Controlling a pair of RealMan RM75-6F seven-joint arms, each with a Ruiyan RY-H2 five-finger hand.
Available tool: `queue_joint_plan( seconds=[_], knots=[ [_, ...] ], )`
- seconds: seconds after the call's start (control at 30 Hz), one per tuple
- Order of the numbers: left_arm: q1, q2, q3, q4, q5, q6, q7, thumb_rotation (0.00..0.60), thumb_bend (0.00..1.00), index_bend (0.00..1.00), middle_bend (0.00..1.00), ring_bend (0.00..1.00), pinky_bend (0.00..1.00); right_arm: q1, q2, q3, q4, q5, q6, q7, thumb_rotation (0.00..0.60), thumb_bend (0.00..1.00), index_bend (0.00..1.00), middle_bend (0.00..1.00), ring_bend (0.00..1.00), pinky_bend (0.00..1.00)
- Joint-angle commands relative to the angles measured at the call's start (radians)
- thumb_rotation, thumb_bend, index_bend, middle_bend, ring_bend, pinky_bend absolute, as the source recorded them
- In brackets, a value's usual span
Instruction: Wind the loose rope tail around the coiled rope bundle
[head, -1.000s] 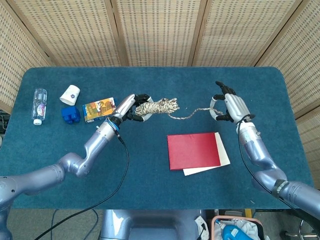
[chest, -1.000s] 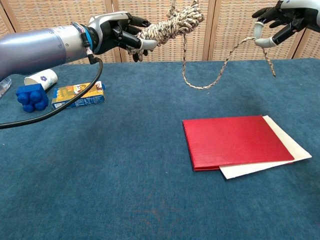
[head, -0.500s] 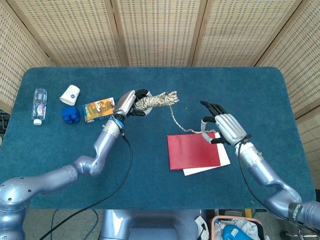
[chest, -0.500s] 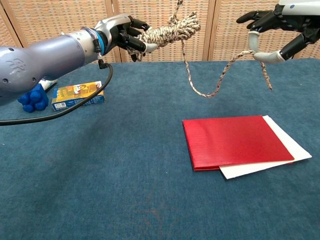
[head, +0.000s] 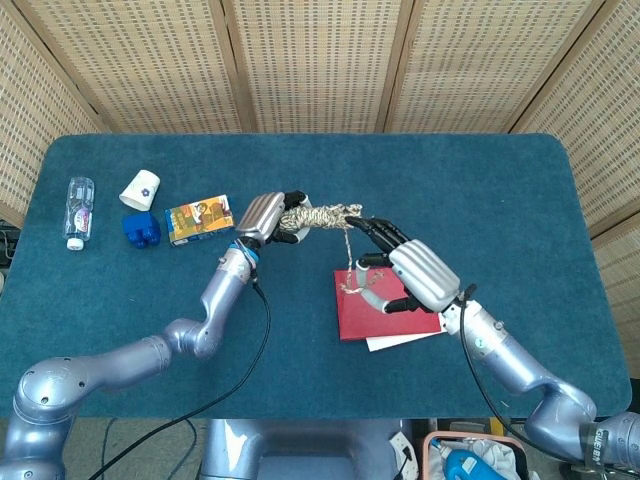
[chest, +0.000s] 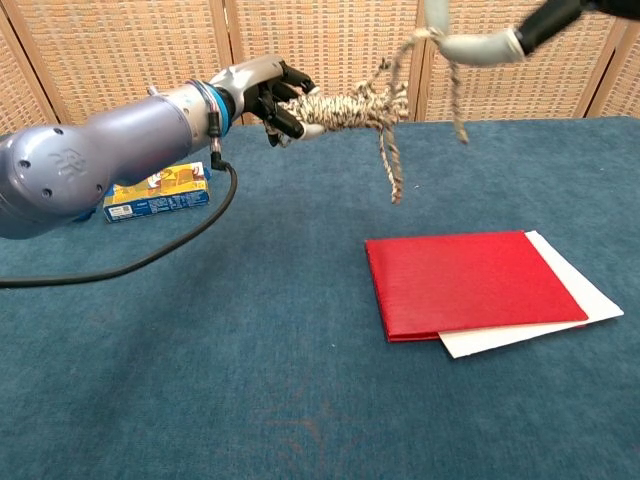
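My left hand grips one end of the beige coiled rope bundle and holds it level above the table; in the chest view that hand and the bundle show at the upper middle. The loose rope tail runs up from the bundle's right end to my right hand, which holds it close by, over the red book. Seen from the chest, the right hand is mostly cut off at the top edge, and the tail hangs in a loop, draped over one of its fingers.
A red book lies on a white sheet at the right of the blue table. At the far left stand a water bottle, a white cup, a blue block and a snack box.
My right hand has swept from the far right in toward the bundle, rising and carrying the tail with it. The slack loop has shortened. The left hand has turned the bundle slightly.
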Motion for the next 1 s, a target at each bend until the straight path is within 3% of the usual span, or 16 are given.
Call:
queue_joint_plan(
  seconds=[0.03,0.23,0.47,0.77,1.0],
  knots=[
    [0.003,-0.014,0.018,0.007,0.021,0.001,0.03,0.6,0.56,0.8,0.6,0.52,0.59,0.046,0.014,0.056,-0.058,0.073,-0.032,-0.029,0.6,0.49,0.73,0.0,0.0,0.0],
    [0.014,-0.021,0.024,-0.002,0.042,-0.01,0.046,0.6,0.56,0.8,0.6,0.52,0.59,0.103,0.014,0.132,-0.126,0.277,-0.085,-0.057,0.6,0.49,0.73,0.0,0.0,0.0],
    [0.013,-0.039,0.021,0.005,0.052,-0.031,0.059,0.6,0.56,0.8,0.6,0.52,0.59,0.152,-0.008,0.173,-0.163,0.417,-0.094,-0.109,0.6,0.49,0.73,0.0,0.0,0.0],
    [0.018,-0.048,0.041,0.011,0.105,-0.043,0.064,0.6,0.56,0.8,0.61,0.52,0.6,0.235,-0.044,0.24,-0.108,0.587,-0.094,-0.166,0.6,0.49,0.73,0.0,0.0,0.0],
    [0.029,-0.005,0.082,-0.018,0.229,-0.059,-0.016,0.6,0.56,0.8,0.61,0.53,0.6,0.305,-0.091,0.254,0.028,0.73,-0.103,-0.227,0.6,0.49,0.73,0.0,0.0,0.0]
  ],
)
